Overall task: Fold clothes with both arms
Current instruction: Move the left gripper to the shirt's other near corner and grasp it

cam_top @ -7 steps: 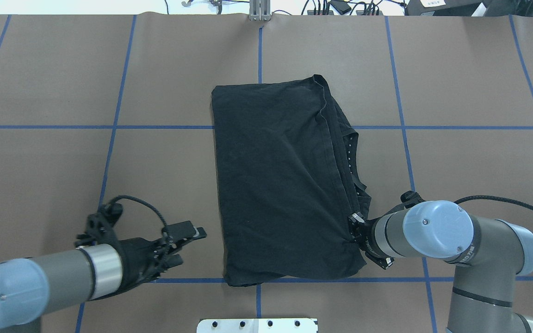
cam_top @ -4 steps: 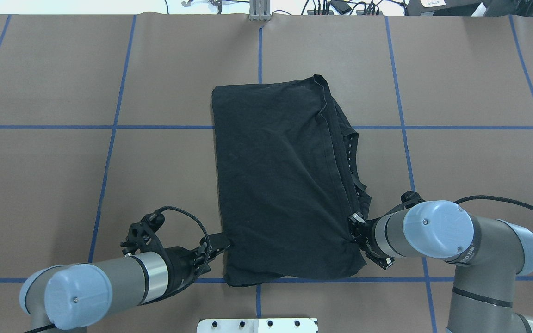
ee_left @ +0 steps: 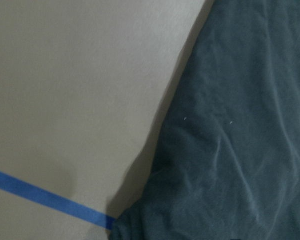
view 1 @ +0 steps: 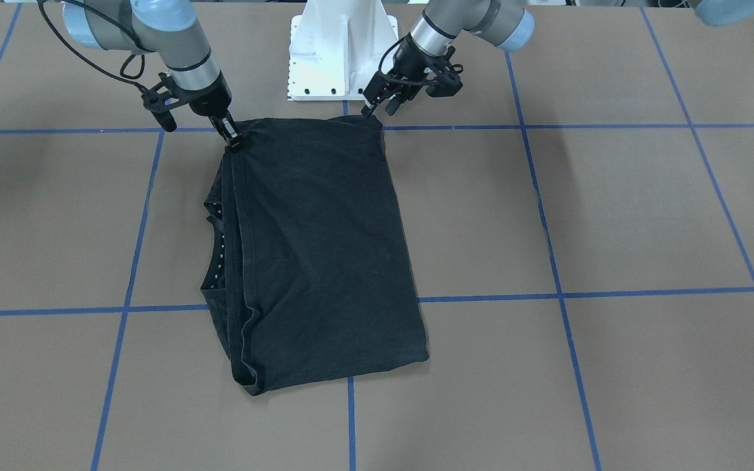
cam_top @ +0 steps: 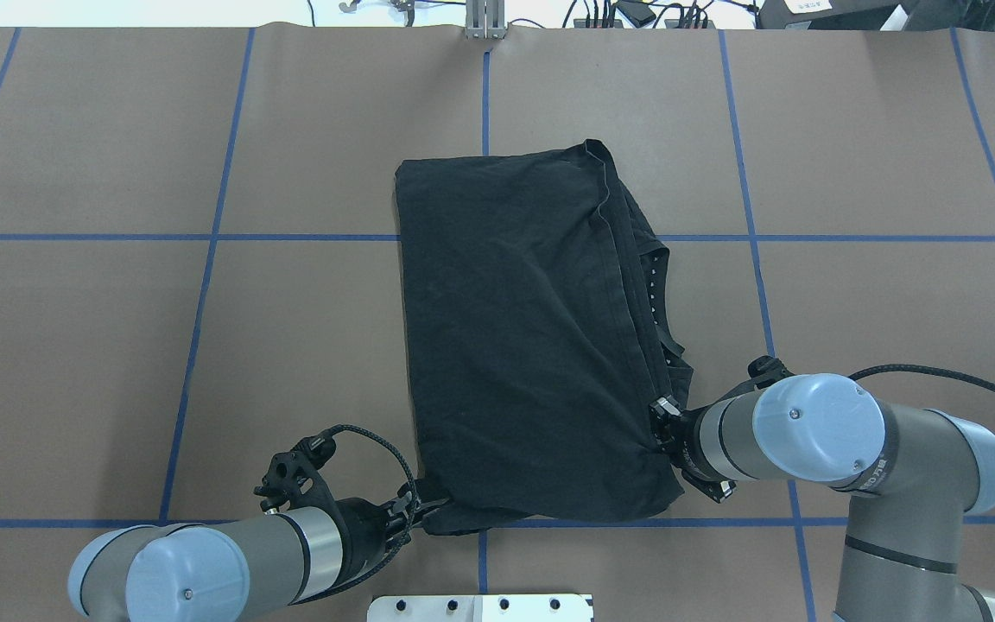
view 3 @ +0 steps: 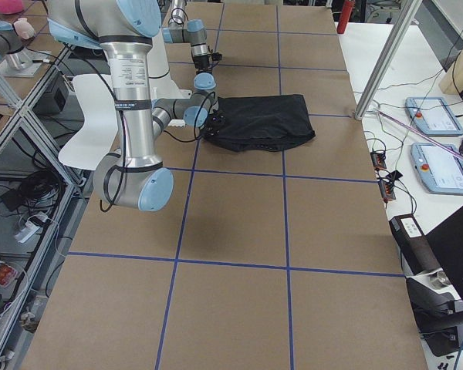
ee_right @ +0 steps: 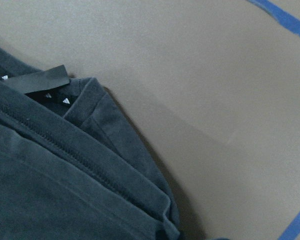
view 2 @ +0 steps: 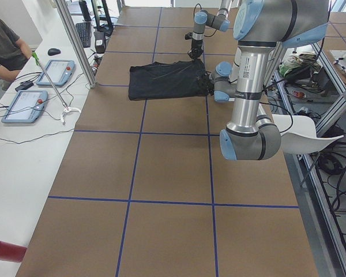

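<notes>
Lying flat near the middle of the desk [view 1: 612,216] in the front-facing view: one black T-shirt [view 1: 324,248], folded to a rough rectangle. Stacked hems and a collar edge with small white marks run along the side nearer the right arm [view 1: 154,33]. Fingers of the right tool [view 1: 232,142] are pinched together on the shirt corner nearest the robot, with cloth gathered at the tips. Tips of the left tool [view 1: 369,112] are still open just above the opposite near corner; they do not clamp the cloth yet. A white pedestal [view 1: 341,52] stands just behind the shirt, between the arms.

Overhead view: the T-shirt [cam_top: 515,328] lies across blue tape lines [cam_top: 204,238]. Creases run to the right tool [cam_top: 657,441] at the near right corner. The left tool [cam_top: 433,504] sits low at the near left corner, its fingers mostly hidden.

Left side view: the T-shirt [view 2: 167,79] is far up the desk, and the near left arm [view 2: 248,86] bends down to it. A seated person [view 2: 3,46] is beside two touch panels [view 2: 56,72].

Right side view: the near right arm reaches the T-shirt [view 3: 262,119] at its end by the robot.

Left wrist view: dark cloth fills the right half, with bare desk and one tape line at left; no fingers are in frame.

Right wrist view: layered hems and a collar strip [ee_right: 45,82] with white marks, bare desk beyond.
</notes>
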Controlling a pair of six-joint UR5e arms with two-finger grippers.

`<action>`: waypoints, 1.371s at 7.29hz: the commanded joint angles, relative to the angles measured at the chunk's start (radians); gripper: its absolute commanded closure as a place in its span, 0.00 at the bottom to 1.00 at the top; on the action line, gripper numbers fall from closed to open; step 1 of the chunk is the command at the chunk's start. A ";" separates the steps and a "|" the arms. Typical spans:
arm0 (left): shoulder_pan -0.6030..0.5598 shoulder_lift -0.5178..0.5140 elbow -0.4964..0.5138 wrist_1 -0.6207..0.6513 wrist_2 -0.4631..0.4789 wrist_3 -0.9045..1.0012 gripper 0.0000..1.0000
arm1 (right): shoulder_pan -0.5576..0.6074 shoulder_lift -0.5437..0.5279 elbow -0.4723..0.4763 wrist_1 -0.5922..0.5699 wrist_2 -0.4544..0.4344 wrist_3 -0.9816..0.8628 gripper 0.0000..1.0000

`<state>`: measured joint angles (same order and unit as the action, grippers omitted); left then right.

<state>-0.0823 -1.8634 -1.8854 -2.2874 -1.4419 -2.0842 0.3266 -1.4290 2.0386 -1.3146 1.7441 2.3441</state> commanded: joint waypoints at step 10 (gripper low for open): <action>0.016 -0.025 0.045 0.000 -0.008 -0.034 1.00 | 0.003 0.001 0.000 0.002 0.000 0.000 1.00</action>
<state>-0.0694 -1.8889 -1.8412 -2.2872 -1.4492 -2.1047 0.3297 -1.4295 2.0400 -1.3143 1.7441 2.3439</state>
